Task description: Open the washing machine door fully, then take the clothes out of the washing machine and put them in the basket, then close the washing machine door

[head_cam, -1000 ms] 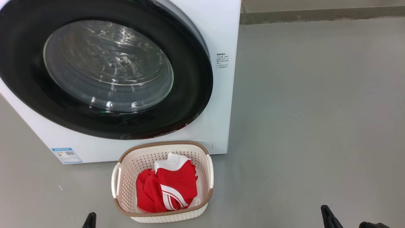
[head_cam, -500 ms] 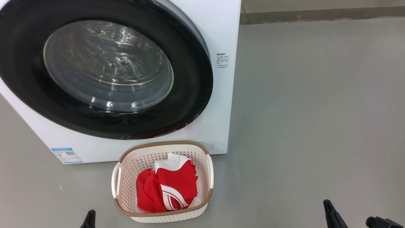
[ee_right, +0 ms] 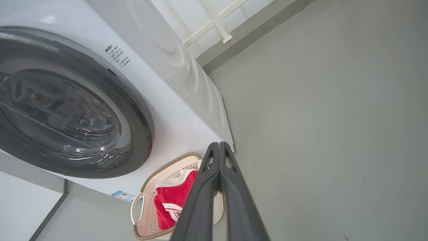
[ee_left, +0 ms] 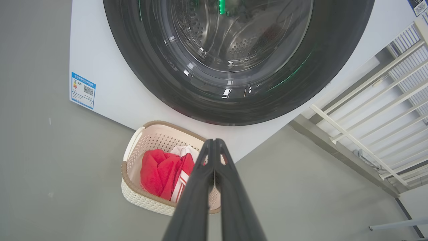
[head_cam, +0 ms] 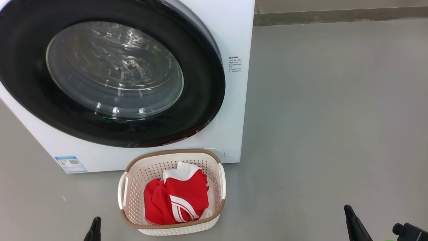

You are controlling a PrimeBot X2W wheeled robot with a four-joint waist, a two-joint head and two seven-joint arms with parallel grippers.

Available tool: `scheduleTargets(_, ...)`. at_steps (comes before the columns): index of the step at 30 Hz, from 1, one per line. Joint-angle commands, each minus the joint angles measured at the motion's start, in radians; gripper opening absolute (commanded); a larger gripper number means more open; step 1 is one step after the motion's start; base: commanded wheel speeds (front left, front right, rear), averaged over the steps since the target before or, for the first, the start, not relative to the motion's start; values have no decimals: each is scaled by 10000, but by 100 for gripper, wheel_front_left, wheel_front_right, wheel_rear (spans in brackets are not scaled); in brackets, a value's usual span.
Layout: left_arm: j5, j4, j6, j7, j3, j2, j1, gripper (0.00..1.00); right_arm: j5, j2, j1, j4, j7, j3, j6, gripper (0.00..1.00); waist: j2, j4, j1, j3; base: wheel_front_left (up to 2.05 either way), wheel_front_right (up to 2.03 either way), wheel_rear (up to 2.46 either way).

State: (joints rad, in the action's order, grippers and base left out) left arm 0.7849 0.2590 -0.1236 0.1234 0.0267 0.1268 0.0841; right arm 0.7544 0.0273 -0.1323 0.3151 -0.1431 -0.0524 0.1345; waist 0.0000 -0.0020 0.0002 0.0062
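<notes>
washing machine door point(head_cam: 110, 77) closed. clothes point(head_cam: 177, 197) in basket point(head_cam: 132, 177). left gripper point(ee_left: 214, 144) and right gripper point(ee_right: 219, 147) pinched together, holding nothing.

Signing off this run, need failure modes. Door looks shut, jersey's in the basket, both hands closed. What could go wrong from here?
1. The washing machine door looks flush, but its latch is not visible, so it may not have caught.
2. The left hand, shut, is held above and well back from the basket. A move down and forward could nudge the basket against the washing machine.
</notes>
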Motion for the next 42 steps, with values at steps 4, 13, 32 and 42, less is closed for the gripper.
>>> scheduleTargets(4,493,-202,-28,-122,248,58,-455,0,571,192,565,-309,121,9,-14,0,0,1,-2,-2,0,0,0)
scheduleTargets(13,1384,-195,-33,-381,321,-37,-624,0,1519,221,774,-356,374,-28,-17,0,0,3,-2,-5,0,0,0)
scheduleTargets(32,3266,-180,-43,-930,475,-237,-981,0,3507,273,1215,-455,921,-121,-23,0,0,8,-2,-12,0,0,0)
scheduleTargets(42,4256,-173,-49,-1218,556,-343,-1168,0,4547,295,1448,-507,1215,-176,-26,0,0,10,-2,-16,0,0,0)
